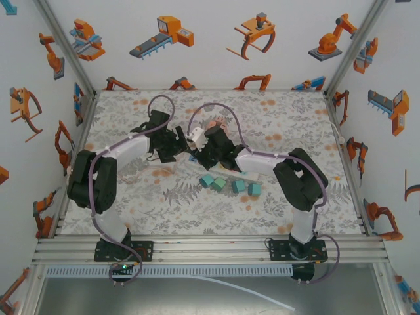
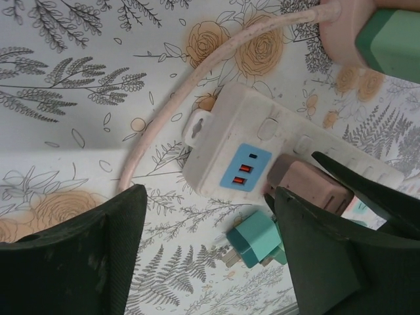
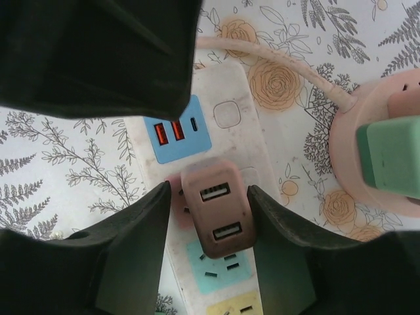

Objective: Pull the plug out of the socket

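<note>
right end effector [image 3: 210, 197] around pink plug [image 3: 216, 220] on white power strip [image 3: 230, 115], contact unclear; left end effector [image 2: 210, 203] apart

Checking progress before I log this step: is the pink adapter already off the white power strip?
No, the pink adapter sits plugged into the power strip, with the right tool straddling it.

— How do the arms sit?
— The left arm [image 1: 125, 149] and right arm [image 1: 266, 159] both reach forward and lean inward, wrists nearly meeting.
— The left gripper [image 2: 209, 193]?
— Jaws spread wide.
— And the right gripper [image 3: 209, 193]?
— Its fingers [image 3: 131, 249] are about half open.
</note>
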Available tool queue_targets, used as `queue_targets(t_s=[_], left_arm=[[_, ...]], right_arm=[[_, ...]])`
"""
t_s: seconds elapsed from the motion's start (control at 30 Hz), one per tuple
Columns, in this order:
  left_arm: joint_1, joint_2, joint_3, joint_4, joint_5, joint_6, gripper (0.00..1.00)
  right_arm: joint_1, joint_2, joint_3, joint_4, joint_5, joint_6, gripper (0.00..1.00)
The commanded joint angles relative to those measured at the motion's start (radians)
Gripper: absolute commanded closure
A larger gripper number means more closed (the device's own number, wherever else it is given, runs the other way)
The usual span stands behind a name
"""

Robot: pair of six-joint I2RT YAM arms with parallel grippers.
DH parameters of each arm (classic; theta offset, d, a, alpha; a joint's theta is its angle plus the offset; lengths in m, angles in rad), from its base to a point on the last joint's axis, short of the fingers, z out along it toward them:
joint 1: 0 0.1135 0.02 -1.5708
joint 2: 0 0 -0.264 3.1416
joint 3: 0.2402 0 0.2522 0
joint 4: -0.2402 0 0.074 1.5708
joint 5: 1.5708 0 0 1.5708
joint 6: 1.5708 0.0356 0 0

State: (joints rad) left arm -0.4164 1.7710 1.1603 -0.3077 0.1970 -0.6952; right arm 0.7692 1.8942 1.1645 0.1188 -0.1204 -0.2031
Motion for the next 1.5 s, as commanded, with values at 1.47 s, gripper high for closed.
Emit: queue_targets(t_s=[1.47], left_arm=[[-0.087, 0.076, 0.06, -0.115, -0.208, -0.006, 0.52]], right_arm=[[-0.043, -0.2, -0.046, 0.236, -0.098, 0.031, 0.79]])
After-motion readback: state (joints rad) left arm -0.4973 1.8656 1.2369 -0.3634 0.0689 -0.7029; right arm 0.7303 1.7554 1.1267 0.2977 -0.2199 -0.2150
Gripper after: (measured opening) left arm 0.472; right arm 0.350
